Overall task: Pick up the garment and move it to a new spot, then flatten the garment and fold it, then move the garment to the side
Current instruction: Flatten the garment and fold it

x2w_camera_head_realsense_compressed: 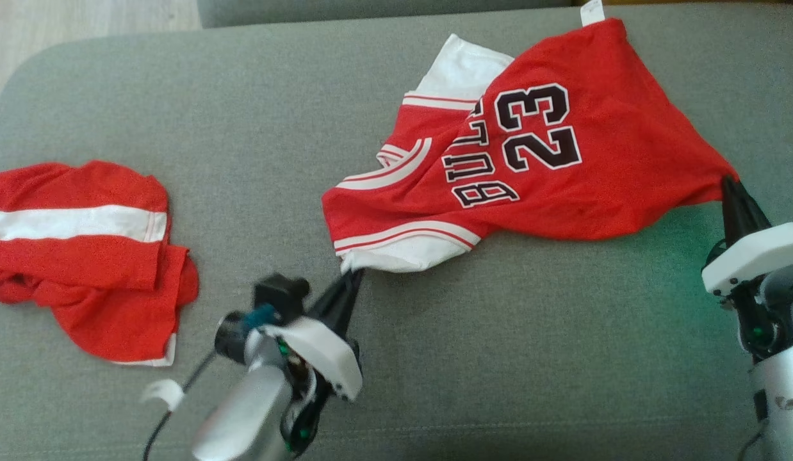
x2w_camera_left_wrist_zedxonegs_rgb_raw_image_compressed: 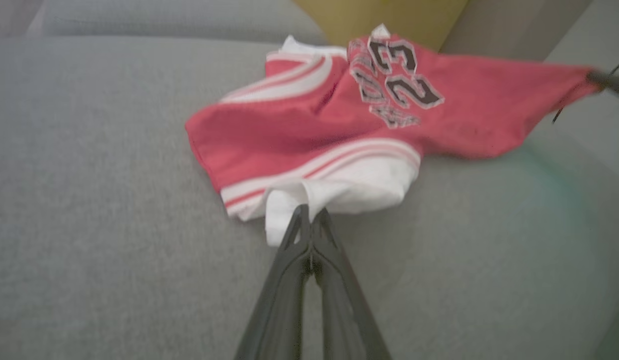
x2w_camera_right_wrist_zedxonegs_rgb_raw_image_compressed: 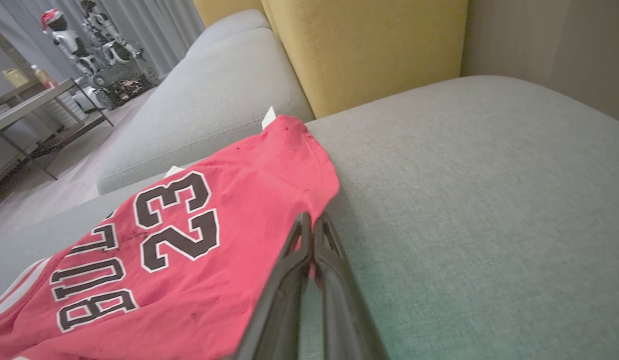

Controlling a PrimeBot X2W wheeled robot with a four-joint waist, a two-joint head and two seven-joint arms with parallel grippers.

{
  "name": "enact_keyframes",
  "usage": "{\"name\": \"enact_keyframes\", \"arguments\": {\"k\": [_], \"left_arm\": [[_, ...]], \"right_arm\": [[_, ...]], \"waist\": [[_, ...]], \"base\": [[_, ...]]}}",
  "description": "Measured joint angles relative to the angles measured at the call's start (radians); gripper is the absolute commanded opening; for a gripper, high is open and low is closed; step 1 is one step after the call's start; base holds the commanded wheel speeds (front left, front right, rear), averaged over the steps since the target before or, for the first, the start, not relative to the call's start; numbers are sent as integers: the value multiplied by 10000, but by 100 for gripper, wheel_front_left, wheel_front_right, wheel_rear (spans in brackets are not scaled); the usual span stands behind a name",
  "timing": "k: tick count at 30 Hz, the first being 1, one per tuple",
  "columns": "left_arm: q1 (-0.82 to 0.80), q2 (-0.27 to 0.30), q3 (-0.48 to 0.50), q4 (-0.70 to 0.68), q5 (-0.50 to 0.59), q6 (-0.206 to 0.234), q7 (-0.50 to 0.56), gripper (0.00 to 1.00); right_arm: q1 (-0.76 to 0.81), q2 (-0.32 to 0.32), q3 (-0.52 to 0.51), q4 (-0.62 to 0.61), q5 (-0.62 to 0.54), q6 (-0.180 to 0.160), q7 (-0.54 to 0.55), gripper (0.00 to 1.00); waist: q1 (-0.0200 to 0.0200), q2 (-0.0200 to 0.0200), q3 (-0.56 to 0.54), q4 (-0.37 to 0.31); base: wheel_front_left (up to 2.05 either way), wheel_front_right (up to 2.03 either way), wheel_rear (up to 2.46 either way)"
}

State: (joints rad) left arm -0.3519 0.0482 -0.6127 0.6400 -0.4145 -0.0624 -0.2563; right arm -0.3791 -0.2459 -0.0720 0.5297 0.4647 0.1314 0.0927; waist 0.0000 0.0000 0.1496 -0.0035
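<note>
- left forearm (x2w_camera_head_realsense_compressed: 243, 410): pale and blurred, comes in at the bottom edge of the head view, left of centre.
- left gripper (x2w_camera_head_realsense_compressed: 353, 276): the two dark fingers are pressed together with no gap at the tips. they pinch the white trim (x2w_camera_left_wrist_zedxonegs_rgb_raw_image_compressed: 339, 185) at the lower left corner of the jersey (x2w_camera_head_realsense_compressed: 563, 166). in the left wrist view the white cloth bunches right at the tips.
- right gripper (x2w_camera_head_realsense_compressed: 729, 186): right edge of the head view, fingers closed tight. they grip the red right-hand corner of the jersey, and the cloth is drawn to a point at the tips. in the right wrist view the red fabric meets the closed fingers at centre frame.
- sofa seat (x2w_camera_head_realsense_compressed: 499, 358): grey fabric, with a green glow on it just beside the right gripper.
- jersey: centre to upper right of the head view, spread between the two grippers and lying on the seat, wrinkled rather than flat. it is red, with "23" and dark white-edged lettering facing up. white and red stripes run along its left side. the stretch near the right gripper looks raised, with shadow under it.
- second red garment (x2w_camera_head_realsense_compressed: 82, 256): left edge of the head view, crumpled on the seat, with a white band across it. well apart from the jersey, touched by neither gripper.
- white tag (x2w_camera_head_realsense_compressed: 592, 11): at the jersey's far edge, top of the frame.
- yellow cushion (x2w_camera_right_wrist_zedxonegs_rgb_raw_image_compressed: 364, 50): upright behind the seat, top centre of the right wrist view.
- table (x2w_camera_right_wrist_zedxonegs_rgb_raw_image_compressed: 29, 100) and a small robot figure (x2w_camera_right_wrist_zedxonegs_rgb_raw_image_compressed: 89, 35): far upper left of the right wrist view.
</note>
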Motion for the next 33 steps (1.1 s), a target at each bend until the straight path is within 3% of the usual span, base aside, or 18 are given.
{"name": "enact_keyframes", "arguments": {"k": [8, 16, 23, 28, 33], "left_arm": [[-4, 75, 1154, -1906, -1450, -395, 0, 0], [-299, 713, 2403, -4301, -2798, -407, 631, 0], [-721, 1012, 3618, -7390, -3482, 800, 1383, 0], [-701, 1402, 3726, -9421, -3379, 1733, 2470, 0], [-933, 1666, 3705, -10364, -3154, 2443, 3509, 0]], "right_arm": [[-39, -669, 750, -272, 6, 0, 94, 0], [-964, -1517, 1492, -723, 213, 0, 98, 0], [-1561, -1891, 1430, -2376, 198, 0, 652, 0], [-1562, -1795, 614, -4025, 59, 0, 2111, 0], [-1546, -1572, -54, -5705, -405, 0, 3636, 0]], "waist": [[0, 0, -566, 119], [0, 0, -1477, 135], [0, 0, -2265, -87], [-1, 1, -2539, -298], [-1, 0, -2379, -323]], "base": [[0, 0, 0], [0, 0, 0], [0, 0, 0], [0, 0, 0], [0, 0, 0]]}}
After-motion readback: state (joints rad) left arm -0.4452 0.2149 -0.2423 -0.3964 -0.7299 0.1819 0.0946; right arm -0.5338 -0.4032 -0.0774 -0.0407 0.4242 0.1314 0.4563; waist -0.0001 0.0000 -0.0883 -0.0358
